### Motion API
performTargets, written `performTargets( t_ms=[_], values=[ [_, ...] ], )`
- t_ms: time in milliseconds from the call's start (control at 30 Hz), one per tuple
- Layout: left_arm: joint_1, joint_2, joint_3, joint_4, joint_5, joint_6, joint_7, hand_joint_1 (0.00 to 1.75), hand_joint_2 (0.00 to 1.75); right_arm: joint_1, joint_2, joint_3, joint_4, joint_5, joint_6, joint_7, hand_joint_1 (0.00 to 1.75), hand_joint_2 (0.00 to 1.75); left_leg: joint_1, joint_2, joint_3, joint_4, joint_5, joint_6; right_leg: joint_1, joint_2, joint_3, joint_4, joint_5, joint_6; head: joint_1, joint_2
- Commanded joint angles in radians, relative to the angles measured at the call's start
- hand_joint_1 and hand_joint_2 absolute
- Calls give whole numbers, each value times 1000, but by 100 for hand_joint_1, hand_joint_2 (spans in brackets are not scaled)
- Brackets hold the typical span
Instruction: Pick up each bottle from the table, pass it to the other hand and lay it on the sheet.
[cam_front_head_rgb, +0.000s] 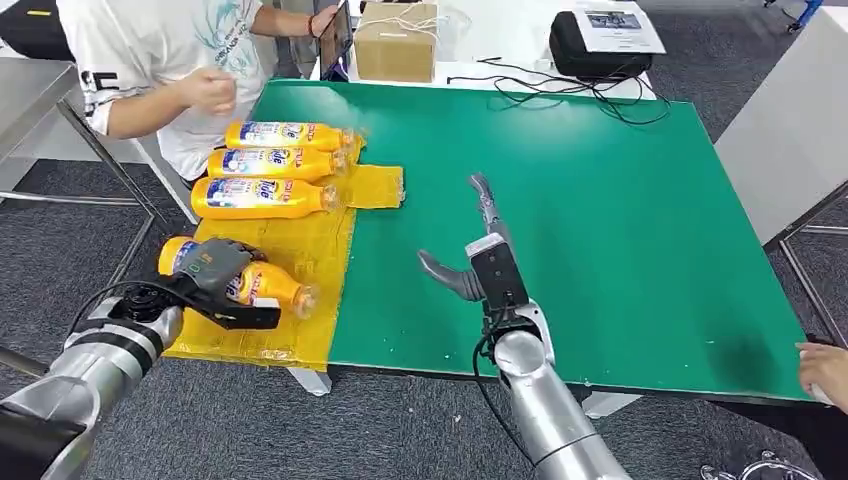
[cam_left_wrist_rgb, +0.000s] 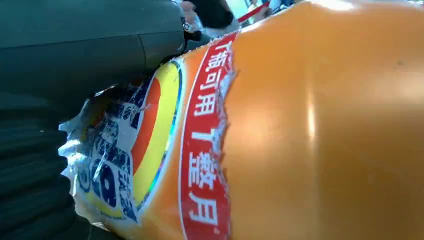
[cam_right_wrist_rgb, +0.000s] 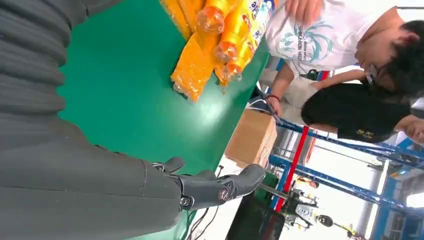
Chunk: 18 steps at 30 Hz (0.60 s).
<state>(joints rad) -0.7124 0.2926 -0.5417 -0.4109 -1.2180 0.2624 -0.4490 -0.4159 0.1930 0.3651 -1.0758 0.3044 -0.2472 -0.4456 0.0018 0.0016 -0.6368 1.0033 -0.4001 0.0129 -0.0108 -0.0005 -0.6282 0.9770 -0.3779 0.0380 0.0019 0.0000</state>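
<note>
Left hand (cam_front_head_rgb: 215, 268) grips bottle (cam_front_head_rgb: 262, 285) over sheet (cam_front_head_rgb: 300, 245); right hand (cam_front_head_rgb: 478, 255) open, empty.

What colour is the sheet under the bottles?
Yellow sheet, clearest in the head view.

Grey carpet floor (cam_front_head_rgb: 400, 430); blue metal shelving (cam_right_wrist_rgb: 345, 150) behind.

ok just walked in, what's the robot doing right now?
The left hand holds an orange bottle lying on its side over the yellow sheet, at the near end of it. Three more bottles already lie in a row on the sheet farther back. The right hand hangs open over the green table, holding nothing. A person in a white shirt sits at the far left corner, and another person's hand rests at the near right edge.
</note>
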Motion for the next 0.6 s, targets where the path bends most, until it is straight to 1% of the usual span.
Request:
performTargets(
  t_ms=[33, 100, 233, 300, 333, 400, 433, 500, 533, 600],
  values=[
    [-19, -14, -93, 85, -18, 34, 20, 0, 175, -65, -8, 38, 101, -2, 8, 3, 0, 175, 1, 1, 6, 0, -2, -1, 1, 1, 6, 0, -2, -1, 0, 0],
    [-19, -14, -93, 85, -18, 34, 20, 0, 175, -65, -8, 38, 101, -2, 8, 3, 0, 175, 0, 1, 4, -1, -1, -1, 0, 1, 3, 0, -1, -1, 0, 0],
    [-19, -14, -93, 85, -18, 34, 20, 0, 175, -65, -8, 38, 101, -2, 8, 3, 0, 175, 0, 1, 6, 0, -1, -1, 0, 0, 5, 0, -2, -1, 0, 0],
    [-19, -14, -96, 87, -22, 40, 16, 0, 175, -66, -8, 37, 103, -1, 8, 3, 0, 175, 0, 0, 4, -1, 0, -1, 0, 0, 4, 0, -1, -1, 0, 0],
    [-20, -16, -96, 87, -22, 40, 14, 0, 175, -67, -8, 37, 103, -1, 8, 4, 0, 175, 1, 1, 6, 0, -1, -1, 1, 1, 6, 0, -2, -1, 0, 0],
    [-20, -18, -102, 87, -26, 44, 13, 0, 175, -68, -10, 37, 101, 0, 9, 4, 0, 175, 0, 0, 4, -1, 1, 0, 0, 0, 4, 0, -1, -1, 0, 0],
    [-19, -18, -103, 86, -28, 46, 12, 0, 175, -69, -10, 37, 101, 1, 9, 5, 0, 175, 1, 0, 6, 0, 0, -1, 1, 0, 6, 0, -2, -1, 0, 0],
    [-16, -19, -104, 85, -28, 51, 10, 0, 175, -70, -12, 37, 101, 2, 12, 6, 0, 175, 0, 0, 4, -1, 1, 0, 0, 0, 4, 0, -1, -1, 0, 0],
    [-15, -20, -103, 85, -28, 54, 11, 0, 175, -70, -12, 37, 102, 2, 14, 7, 0, 175, 1, 0, 6, 0, 0, 0, 1, 0, 6, 0, -2, -1, 0, 0],
    [-11, -20, -101, 84, -24, 59, 9, 0, 175, -69, -14, 37, 103, 3, 15, 8, 0, 175, 0, 0, 4, -1, 1, 0, 0, 0, 4, 0, -1, -1, 0, 0]
  ],
)
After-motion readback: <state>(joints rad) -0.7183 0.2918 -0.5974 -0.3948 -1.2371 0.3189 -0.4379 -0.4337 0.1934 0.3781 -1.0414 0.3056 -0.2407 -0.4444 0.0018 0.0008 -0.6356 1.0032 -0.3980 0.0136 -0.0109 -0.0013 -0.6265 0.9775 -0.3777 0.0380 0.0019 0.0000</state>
